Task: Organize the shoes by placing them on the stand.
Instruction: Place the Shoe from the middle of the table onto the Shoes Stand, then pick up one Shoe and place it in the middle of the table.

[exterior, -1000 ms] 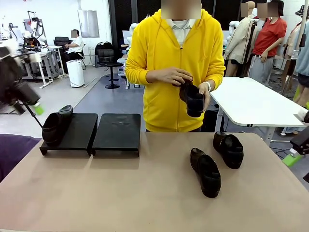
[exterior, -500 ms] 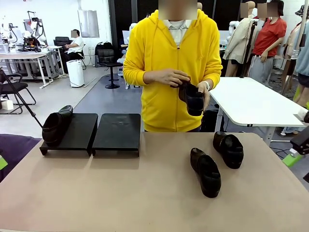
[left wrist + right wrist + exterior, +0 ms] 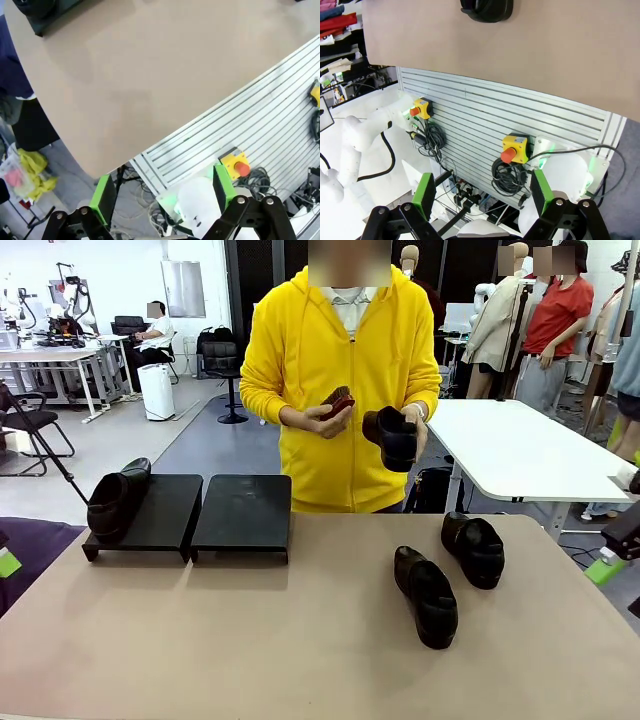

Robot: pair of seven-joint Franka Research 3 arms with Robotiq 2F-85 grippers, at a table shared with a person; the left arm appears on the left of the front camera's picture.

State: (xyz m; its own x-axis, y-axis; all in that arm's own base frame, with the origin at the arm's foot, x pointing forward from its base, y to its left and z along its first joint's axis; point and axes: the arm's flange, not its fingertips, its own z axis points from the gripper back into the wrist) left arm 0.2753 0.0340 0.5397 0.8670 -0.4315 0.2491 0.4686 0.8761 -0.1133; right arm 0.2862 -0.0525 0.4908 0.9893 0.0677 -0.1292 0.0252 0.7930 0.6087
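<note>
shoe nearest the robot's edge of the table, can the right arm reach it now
Probably yes: that shoe lies apart from its neighbour on bare table, and the right fingers hang open off the table's right edge.

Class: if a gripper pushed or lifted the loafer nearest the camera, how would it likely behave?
The near loafer looks glossy, so a grip may slip on its upper. It is probably fairly stiff, since it keeps its rounded form while empty. Lying sole-down on the table, it should slide rather than roll.
</note>
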